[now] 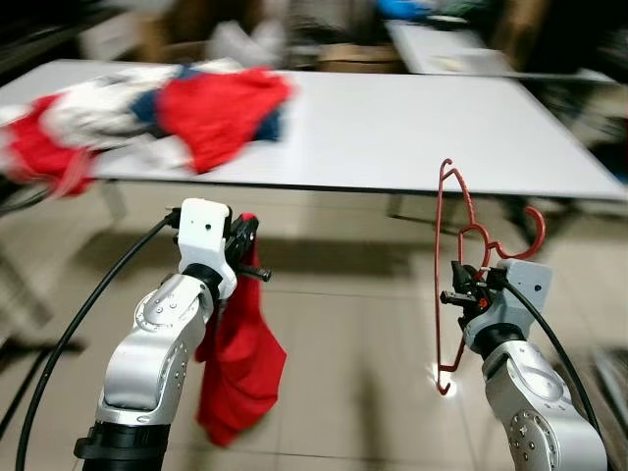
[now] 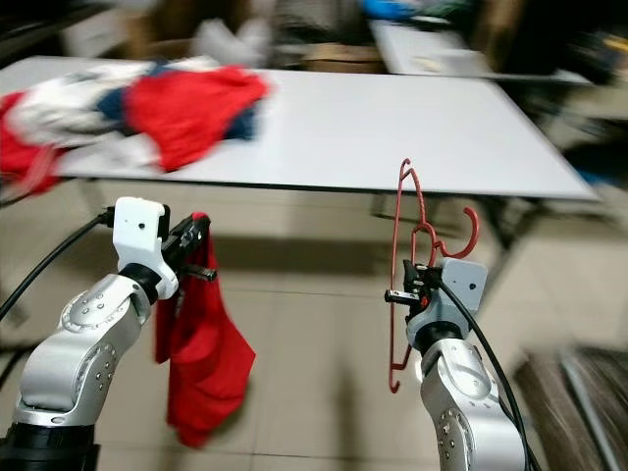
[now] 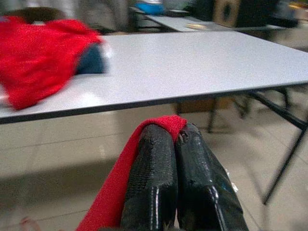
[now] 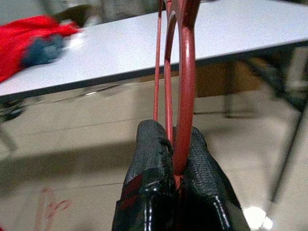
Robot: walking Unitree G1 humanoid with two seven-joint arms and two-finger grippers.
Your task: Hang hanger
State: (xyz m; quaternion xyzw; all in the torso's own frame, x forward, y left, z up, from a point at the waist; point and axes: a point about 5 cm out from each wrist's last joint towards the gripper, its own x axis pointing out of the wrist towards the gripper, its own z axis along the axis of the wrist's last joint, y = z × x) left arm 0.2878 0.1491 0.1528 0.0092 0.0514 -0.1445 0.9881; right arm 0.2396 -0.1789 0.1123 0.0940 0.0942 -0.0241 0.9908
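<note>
A thin red hanger [image 1: 453, 275] stands upright in my right gripper [image 1: 475, 285], which is shut on it near the hook; the hook [image 1: 531, 235] curls to the right. In the right wrist view the red hanger [image 4: 184, 72] rises from between the black fingers [image 4: 151, 163]. My left gripper [image 1: 245, 247] is shut on a red cloth [image 1: 235, 363] that hangs down below it toward the floor. The left wrist view has the red cloth [image 3: 159, 124] pinched over the fingertips [image 3: 154, 159]. Both grippers are held in front of the white table's near edge.
A long white table [image 1: 412, 128] stands ahead, with a pile of red, white and blue clothes [image 1: 147, 113] on its left part. Its dark legs [image 3: 284, 159] reach down to a tiled floor [image 1: 343, 392]. A second table [image 1: 442, 49] and boxes are behind.
</note>
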